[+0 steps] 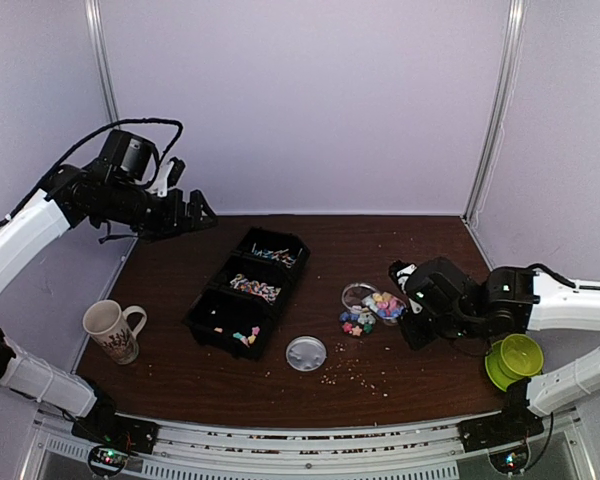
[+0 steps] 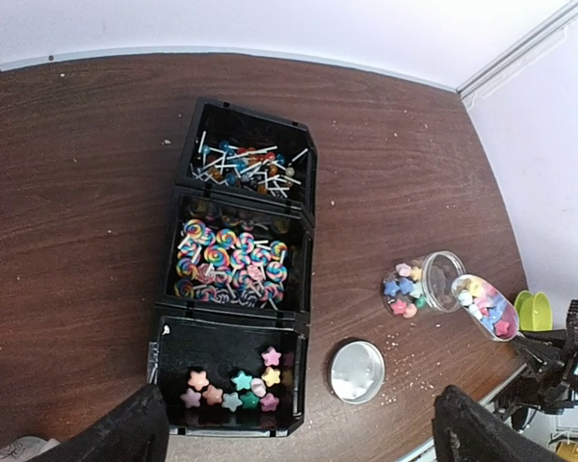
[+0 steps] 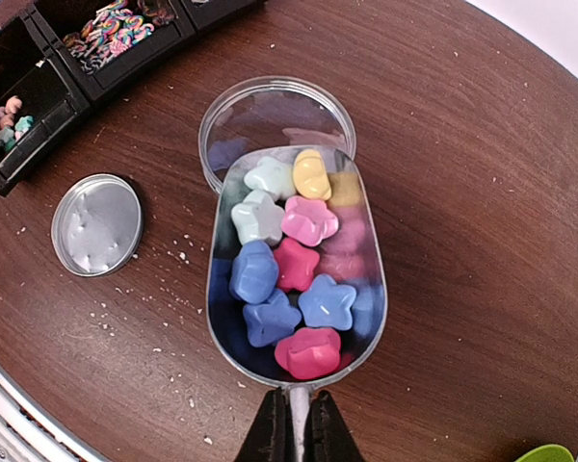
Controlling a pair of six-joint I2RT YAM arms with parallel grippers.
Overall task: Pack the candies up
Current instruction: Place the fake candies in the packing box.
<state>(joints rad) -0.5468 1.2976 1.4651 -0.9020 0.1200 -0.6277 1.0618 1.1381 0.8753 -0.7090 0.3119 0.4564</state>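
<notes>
Right claw (image 3: 291,409), scoop (image 3: 220,337), candies (image 3: 299,265); top-view mug (image 1: 111,330)

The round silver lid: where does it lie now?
Top view: the lid lies flat near the table's front edge, between the black tray and the clear jar.

Top cam sits high up behind both arm bases, tilted down and forward, so you get the whole brown table (image 1: 180,385). Left wrist cam rides way above the table looking nearly straight down, with the left gripper (image 2: 303,433) framing the black three-bin tray (image 2: 231,314) far below it. Right wrist cam is super close, aimed down the right gripper (image 3: 294,423) at the clear scoop (image 3: 215,318) just ahead of its fingers. All three share the tray, the round metal lid (image 1: 306,353) and the clear jar (image 1: 352,292).
</notes>
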